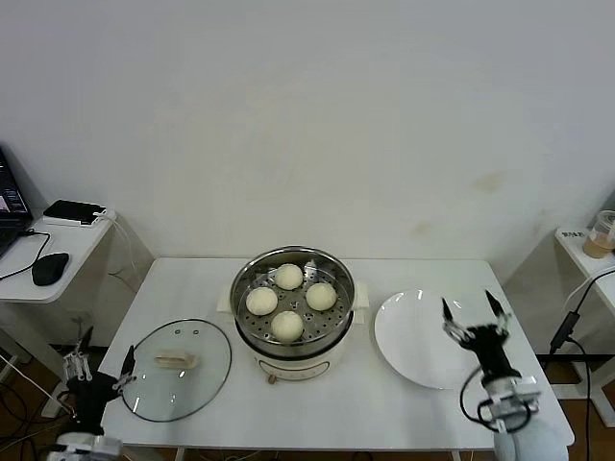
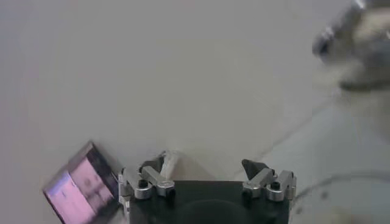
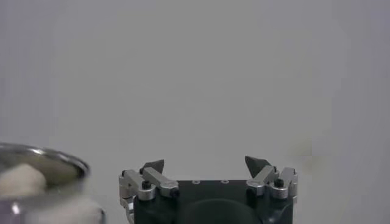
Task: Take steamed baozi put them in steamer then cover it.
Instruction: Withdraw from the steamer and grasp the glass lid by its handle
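Baozi (image 1: 287, 326), four, sit in steamer (image 1: 292, 355) at bench (image 1: 384, 408) centre. Cover (image 1: 177, 370) lies flat on bench beside it, near left pincer (image 1: 101, 354), spread wide, empty. Right pincer (image 1: 473, 310) wide over white plate (image 1: 408, 336).

Head view high above the table (image 1: 192, 288); both wrist views low, wall-facing.
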You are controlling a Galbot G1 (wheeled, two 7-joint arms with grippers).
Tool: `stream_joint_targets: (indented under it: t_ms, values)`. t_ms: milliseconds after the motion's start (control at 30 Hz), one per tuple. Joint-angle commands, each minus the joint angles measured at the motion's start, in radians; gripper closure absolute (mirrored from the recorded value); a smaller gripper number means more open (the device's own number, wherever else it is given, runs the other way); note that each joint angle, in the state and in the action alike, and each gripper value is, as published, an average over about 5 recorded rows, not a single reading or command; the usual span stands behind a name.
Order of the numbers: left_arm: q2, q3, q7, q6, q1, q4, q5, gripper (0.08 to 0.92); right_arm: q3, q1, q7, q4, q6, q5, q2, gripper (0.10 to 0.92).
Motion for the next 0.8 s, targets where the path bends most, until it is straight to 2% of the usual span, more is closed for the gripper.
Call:
stream_joint_targets:
  t_ms: [33, 300, 500, 800]
  values:
    - [0.050, 0.008, -0.084, -0.047, 0.100, 0.060, 0.595, 0.177, 0.145, -0.156, 0.061, -0.001, 0.001, -0.030, 0.096, 0.203]
    - [0.076, 0.089, -0.104, -0.051, 0.028, 0.132, 0.665, 0.177, 0.108, -0.130, 0.062, -0.035, 0.006, -0.045, 0.103, 0.203]
    - [0.085, 0.149, -0.106, -0.050, -0.051, 0.195, 0.669, 0.177, 0.075, -0.136, 0.057, 0.003, -0.039, 0.017, 0.106, 0.203]
    - [0.115, 0.197, -0.086, -0.046, -0.147, 0.300, 0.659, 0.177, 0.063, -0.173, 0.044, 0.026, -0.036, -0.016, 0.107, 0.203]
